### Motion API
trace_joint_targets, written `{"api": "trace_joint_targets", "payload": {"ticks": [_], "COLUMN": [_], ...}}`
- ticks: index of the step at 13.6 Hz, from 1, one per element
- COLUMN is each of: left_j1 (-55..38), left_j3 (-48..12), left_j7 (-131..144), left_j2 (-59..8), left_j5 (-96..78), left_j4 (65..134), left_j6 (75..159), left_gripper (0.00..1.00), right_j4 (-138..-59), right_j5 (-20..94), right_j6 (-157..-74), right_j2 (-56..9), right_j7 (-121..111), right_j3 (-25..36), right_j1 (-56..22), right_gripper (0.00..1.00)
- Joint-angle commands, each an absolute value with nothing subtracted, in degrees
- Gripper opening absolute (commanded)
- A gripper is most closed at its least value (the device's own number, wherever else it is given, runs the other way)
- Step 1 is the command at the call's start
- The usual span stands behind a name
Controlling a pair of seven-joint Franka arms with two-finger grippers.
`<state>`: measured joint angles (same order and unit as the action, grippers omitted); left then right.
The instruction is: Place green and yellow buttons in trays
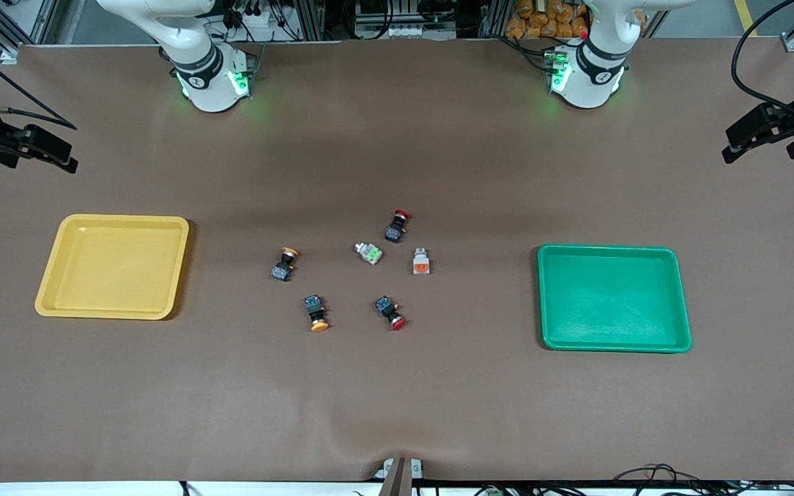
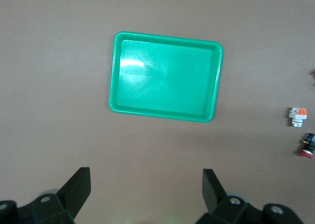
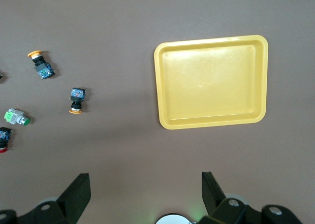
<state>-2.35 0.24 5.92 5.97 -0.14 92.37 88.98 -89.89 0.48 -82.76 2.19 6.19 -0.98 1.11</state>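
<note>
Two black switches with orange-yellow caps (image 1: pixel 285 264) (image 1: pixel 316 312), a whitish green-faced one (image 1: pixel 368 253) and a whitish orange-faced one (image 1: pixel 421 262) lie loose mid-table. The yellow tray (image 1: pixel 113 266) sits toward the right arm's end and the green tray (image 1: pixel 612 298) toward the left arm's end; both are empty. My right gripper (image 1: pixel 59 155) is open and empty, held high over the table's end past the yellow tray (image 3: pixel 211 81). My left gripper (image 1: pixel 735 145) is open and empty, held high past the green tray (image 2: pixel 165 76). The right wrist view shows the yellow-capped pair (image 3: pixel 41 65) (image 3: pixel 76 100) and the green-faced switch (image 3: pixel 15 117).
Two black switches with red caps (image 1: pixel 395 225) (image 1: pixel 390 312) lie among the buttons. One of them (image 2: pixel 307 146) shows beside the orange-faced switch (image 2: pixel 298 116) in the left wrist view. Brown table surface lies between the button cluster and each tray.
</note>
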Motion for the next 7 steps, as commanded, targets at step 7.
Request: {"api": "trace_joint_targets", "payload": {"ticks": [7], "left_j1": [-3.3], "left_j3": [0.9], "left_j7": [5.8], "left_j2": [3.8], "left_j5": [0.1], "left_j4": [90.4], "left_j6": [88.4], "left_gripper": [1.00], "right_j4": [-89.1], "right_j5": [0.6], "right_j6": [-82.7], "right_j2": [1.9], "right_j7": [6.6], "right_j3": [-1.1], "right_j1": [1.3], "right_gripper": [1.00]}}
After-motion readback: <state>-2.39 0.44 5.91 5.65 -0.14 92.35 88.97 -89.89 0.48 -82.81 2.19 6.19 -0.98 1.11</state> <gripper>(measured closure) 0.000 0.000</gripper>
